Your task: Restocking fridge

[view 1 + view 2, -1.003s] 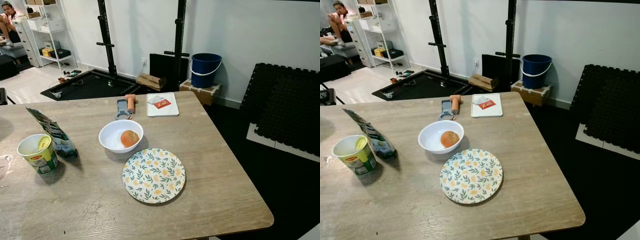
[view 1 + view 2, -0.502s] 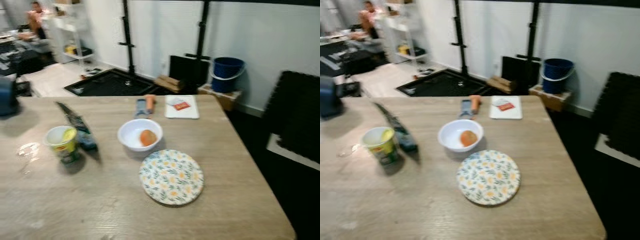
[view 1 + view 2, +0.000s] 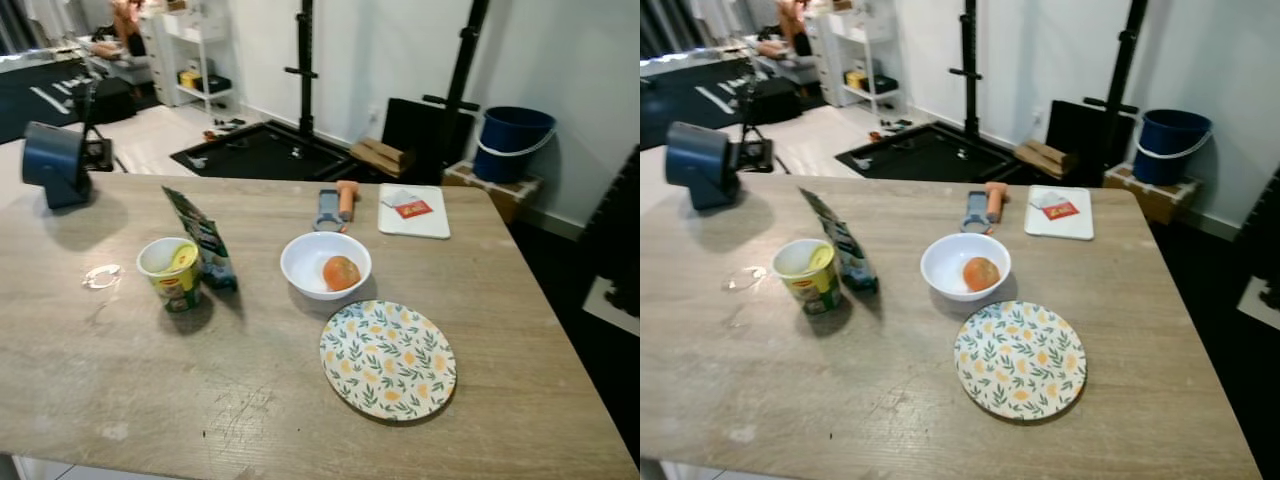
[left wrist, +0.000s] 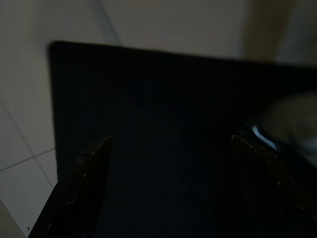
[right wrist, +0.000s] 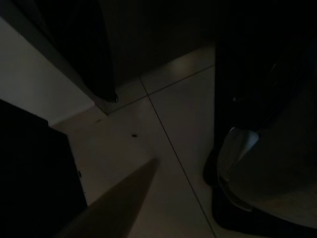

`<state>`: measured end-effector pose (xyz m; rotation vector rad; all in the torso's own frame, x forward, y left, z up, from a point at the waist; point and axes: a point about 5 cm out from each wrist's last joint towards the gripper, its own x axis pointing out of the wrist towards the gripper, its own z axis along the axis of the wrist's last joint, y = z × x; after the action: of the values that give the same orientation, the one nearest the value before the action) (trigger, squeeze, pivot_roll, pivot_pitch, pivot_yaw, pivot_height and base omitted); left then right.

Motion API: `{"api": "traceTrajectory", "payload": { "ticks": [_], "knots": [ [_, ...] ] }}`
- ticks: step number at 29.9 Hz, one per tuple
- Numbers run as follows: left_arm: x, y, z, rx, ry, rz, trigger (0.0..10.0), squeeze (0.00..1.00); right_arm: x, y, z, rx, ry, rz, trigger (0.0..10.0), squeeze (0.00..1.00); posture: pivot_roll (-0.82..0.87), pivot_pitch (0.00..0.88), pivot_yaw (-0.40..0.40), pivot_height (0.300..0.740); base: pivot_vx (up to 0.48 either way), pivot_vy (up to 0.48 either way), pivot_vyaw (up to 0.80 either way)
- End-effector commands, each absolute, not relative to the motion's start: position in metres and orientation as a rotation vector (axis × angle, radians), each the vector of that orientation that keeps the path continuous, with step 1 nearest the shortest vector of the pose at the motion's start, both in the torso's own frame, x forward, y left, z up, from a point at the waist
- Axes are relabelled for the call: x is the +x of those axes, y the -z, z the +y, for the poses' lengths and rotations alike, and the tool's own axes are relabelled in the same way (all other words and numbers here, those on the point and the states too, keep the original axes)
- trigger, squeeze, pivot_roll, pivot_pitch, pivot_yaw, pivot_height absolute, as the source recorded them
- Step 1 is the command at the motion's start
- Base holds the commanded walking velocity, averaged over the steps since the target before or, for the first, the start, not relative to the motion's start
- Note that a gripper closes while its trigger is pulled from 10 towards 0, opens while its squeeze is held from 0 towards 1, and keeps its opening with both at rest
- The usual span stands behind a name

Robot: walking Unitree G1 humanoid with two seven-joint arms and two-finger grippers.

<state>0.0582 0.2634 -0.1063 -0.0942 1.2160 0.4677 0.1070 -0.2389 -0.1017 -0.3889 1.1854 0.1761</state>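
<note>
the camera has swung left since before; nothing on the counter (image 3: pixel 200 400) moved. the white bowl (image 3: pixel 325 264) with the orange fruit (image 3: pixel 341 272) sits mid-counter, just behind the flowery plate (image 3: pixel 388 359). the noodle cup (image 3: pixel 170 273) and snack bag (image 3: pixel 203 241) stand to the left. left gripper (image 4: pixel 171 163) hangs low over a dark mat, jaws spread wide. right arm hangs by the floor; its jaws i cannot tell.

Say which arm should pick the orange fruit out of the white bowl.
Right, probably: the orange round fruit lies in the right half of the white bowl, and the yellow-green cup stands to its left. Both arms are moving.
</note>
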Motion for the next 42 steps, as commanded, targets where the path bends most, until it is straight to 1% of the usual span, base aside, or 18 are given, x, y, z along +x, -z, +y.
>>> {"api": "traceTrajectory", "payload": {
  "ticks": [1, 4, 6, 7, 8, 9, 12, 13, 15, 16, 17, 18, 23, 24, 29, 37, 39, 42],
  "knots": [
    [0.048, 0.096, 0.296, -0.067, -0.632, 1.173, 10.0, 0.00, 0.105, 0.103, -0.238, -0.397, -0.176, 1.197, 10.0, 0.00, -0.01, 0.014, -0.002, 0.740, 0.000, 0.000, 0.00],
    [0.042, 0.085, 0.321, -0.044, -0.759, 1.124, 10.0, 0.00, 0.105, 0.103, -0.238, -0.400, -0.174, 1.200, 10.0, 0.00, -0.01, 0.014, -0.002, 0.740, 0.000, 0.000, 0.00],
    [0.042, 0.085, 0.321, -0.044, -0.759, 1.124, 10.0, 0.00, 0.105, 0.103, -0.238, -0.400, -0.174, 1.200, 10.0, 0.00, -0.01, 0.014, -0.002, 0.740, 0.000, 0.000, 0.00],
    [0.040, 0.080, 0.331, -0.031, -0.805, 1.102, 10.0, 0.00, 0.105, 0.103, -0.238, -0.403, -0.175, 1.201, 10.0, 0.00, 0.00, 0.015, 0.000, 0.740, 0.000, 0.000, 0.00],
    [0.036, 0.070, 0.349, -0.014, -0.907, 1.059, 10.0, 0.00, 0.105, 0.103, -0.237, -0.411, -0.178, 1.205, 10.0, 0.00, 0.01, 0.015, 0.001, 0.740, 0.000, 0.000, 0.00],
    [0.036, 0.070, 0.349, -0.014, -0.907, 1.059, 10.0, 0.00, 0.105, 0.103, -0.237, -0.411, -0.178, 1.205, 10.0, 0.00, 0.01, 0.015, 0.001, 0.740, 0.000, 0.000, 0.00],
    [0.030, 0.060, 0.365, 0.003, -1.010, 1.016, 10.0, 0.00, 0.105, 0.104, -0.235, -0.413, -0.180, 1.206, 10.0, 0.00, 0.01, 0.013, 0.004, 0.740, 0.000, 0.000, 0.00],
    [0.027, 0.049, 0.381, 0.018, -1.107, 0.955, 10.0, 0.00, 0.106, 0.104, -0.234, -0.412, -0.181, 1.206, 10.0, 0.00, 0.01, 0.015, 0.006, 0.740, 0.000, 0.000, 0.00],
    [0.028, 0.042, 0.389, 0.028, -1.143, 0.918, 10.0, 0.00, 0.106, 0.104, -0.234, -0.412, -0.181, 1.205, 10.0, 0.00, 0.01, 0.014, 0.006, 0.740, 0.000, 0.000, 0.00],
    [0.028, 0.039, 0.394, 0.035, -1.162, 0.895, 10.0, 0.00, 0.106, 0.104, -0.234, -0.412, -0.181, 1.205, 10.0, 0.00, 0.01, 0.014, 0.006, 0.740, 0.000, 0.000, 0.00],
    [0.035, 0.024, 0.409, 0.073, -1.215, 0.810, 10.0, 0.00, 0.106, 0.104, -0.233, -0.413, -0.181, 1.205, 10.0, 0.00, 0.01, 0.014, 0.004, 0.740, 0.000, 0.000, 0.00],
    [0.035, 0.024, 0.409, 0.073, -1.215, 0.810, 10.0, 0.00, 0.106, 0.104, -0.233, -0.413, -0.181, 1.205, 10.0, 0.00, 0.01, 0.014, 0.004, 0.740, 0.000, 0.000, 0.00],
    [0.061, -0.020, 0.444, 0.200, -1.289, 0.605, 10.0, 0.00, 0.106, 0.104, -0.234, -0.412, -0.182, 1.207, 10.0, 0.00, 0.02, 0.013, 0.004, 0.740, 0.000, 0.000, 0.00],
    [0.061, -0.020, 0.444, 0.200, -1.289, 0.605, 10.0, 0.00, 0.106, 0.104, -0.234, -0.412, -0.182, 1.207, 10.0, 0.00, 0.02, 0.013, 0.004, 0.740, 0.000, 0.000, 0.00],
    [0.093, -0.065, 0.467, 0.291, -1.324, 0.382, 10.0, 0.00, 0.106, 0.104, -0.233, -0.404, -0.178, 1.206, 10.0, 0.00, 0.02, 0.011, 0.008, 0.740, 0.000, 0.000, 0.00],
    [0.131, -0.104, 0.473, 0.390, -1.292, 0.200, 10.0, 0.00, 0.105, 0.104, -0.232, -0.396, -0.182, 1.208, 10.0, 0.00, 0.01, 0.009, 0.011, 0.740, 0.000, 0.000, 0.00],
    [0.135, -0.108, 0.473, 0.397, -1.288, 0.183, 10.0, 0.00, 0.105, 0.104, -0.232, -0.396, -0.181, 1.208, 10.0, 0.00, 0.01, 0.008, 0.013, 0.740, 0.000, 0.000, 0.00],
    [0.152, -0.124, 0.473, 0.408, -1.242, 0.104, 10.0, 0.00, 0.106, 0.104, -0.232, -0.397, -0.179, 1.205, 10.0, 0.00, 0.01, 0.006, 0.014, 0.740, 0.000, 0.000, 0.00]
  ]
}}
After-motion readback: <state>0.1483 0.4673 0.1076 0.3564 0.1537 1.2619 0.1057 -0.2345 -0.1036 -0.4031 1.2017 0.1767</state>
